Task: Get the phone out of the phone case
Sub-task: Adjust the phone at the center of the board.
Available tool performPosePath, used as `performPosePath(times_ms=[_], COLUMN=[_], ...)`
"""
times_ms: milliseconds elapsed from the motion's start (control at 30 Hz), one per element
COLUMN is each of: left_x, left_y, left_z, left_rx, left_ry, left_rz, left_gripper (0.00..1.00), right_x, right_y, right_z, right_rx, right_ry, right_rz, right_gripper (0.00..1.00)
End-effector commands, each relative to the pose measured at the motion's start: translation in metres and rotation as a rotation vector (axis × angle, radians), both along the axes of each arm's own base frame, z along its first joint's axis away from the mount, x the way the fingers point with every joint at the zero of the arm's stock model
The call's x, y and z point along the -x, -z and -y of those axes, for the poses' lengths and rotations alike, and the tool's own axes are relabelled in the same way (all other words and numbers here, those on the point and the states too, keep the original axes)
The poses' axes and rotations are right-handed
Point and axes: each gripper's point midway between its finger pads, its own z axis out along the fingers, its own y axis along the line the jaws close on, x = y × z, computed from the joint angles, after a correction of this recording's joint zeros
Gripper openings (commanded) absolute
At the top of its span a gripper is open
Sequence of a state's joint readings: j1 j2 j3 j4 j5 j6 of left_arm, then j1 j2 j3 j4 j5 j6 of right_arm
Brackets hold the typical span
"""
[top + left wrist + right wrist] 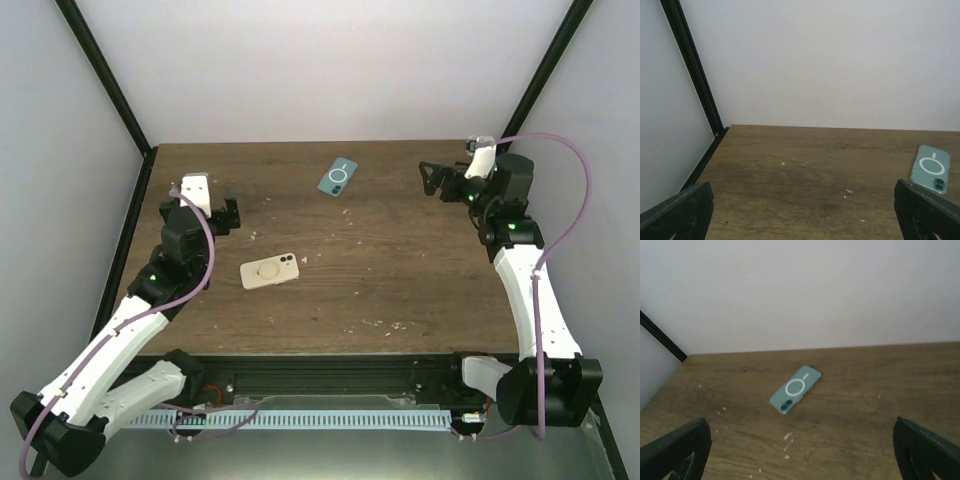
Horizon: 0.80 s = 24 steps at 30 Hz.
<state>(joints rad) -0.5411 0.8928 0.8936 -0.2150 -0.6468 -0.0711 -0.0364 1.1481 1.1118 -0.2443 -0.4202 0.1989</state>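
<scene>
Where the teal phone case [338, 177] is lying: worktop [400, 270], 12 o'clock; contents unclear.
Beige phone [270, 271]: showing only overhead, 8 o'clock.
Left hand [230, 216], right hand [430, 180]: both spreading wide, holding nothing.

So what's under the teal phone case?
The teal phone case lies flat, ring side up, on the wooden table. Its downward face, and anything beneath it, is hidden.
</scene>
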Motion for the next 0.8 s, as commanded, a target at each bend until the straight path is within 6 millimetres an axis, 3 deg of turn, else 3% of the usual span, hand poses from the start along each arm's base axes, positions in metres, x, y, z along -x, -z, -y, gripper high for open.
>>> performPosePath(times_ms=[0, 333, 433, 567, 767], left_x=[0.004, 0.031, 0.035, 0.017, -0.008], left_y=[0.005, 0.011, 0.021, 0.059, 0.135], left_z=[-0.002, -0.003, -0.002, 0.005, 0.053], left_rx=[0.058, 0.171, 0.152, 0.121, 0.227], left_ry=[0.019, 0.139, 0.158, 0.123, 0.203], left_rz=[0.002, 0.091, 0.07, -0.176, -0.513], left_gripper=[1.0, 0.99, 0.91, 0.83, 0.91], right_x=[-0.002, 0.001, 0.002, 0.004, 0.012], right_y=[0.015, 0.062, 0.069, 0.075, 0.077], right_z=[0.004, 0.008, 0.01, 0.011, -0.002], right_rx=[0.004, 0.003, 0.013, 0.052, 0.065], right_ry=[0.001, -0.004, -0.007, -0.026, -0.132], right_rz=[0.003, -0.052, -0.054, -0.032, -0.003], right_gripper=[1.0, 1.0, 1.0, 1.0, 1.0])
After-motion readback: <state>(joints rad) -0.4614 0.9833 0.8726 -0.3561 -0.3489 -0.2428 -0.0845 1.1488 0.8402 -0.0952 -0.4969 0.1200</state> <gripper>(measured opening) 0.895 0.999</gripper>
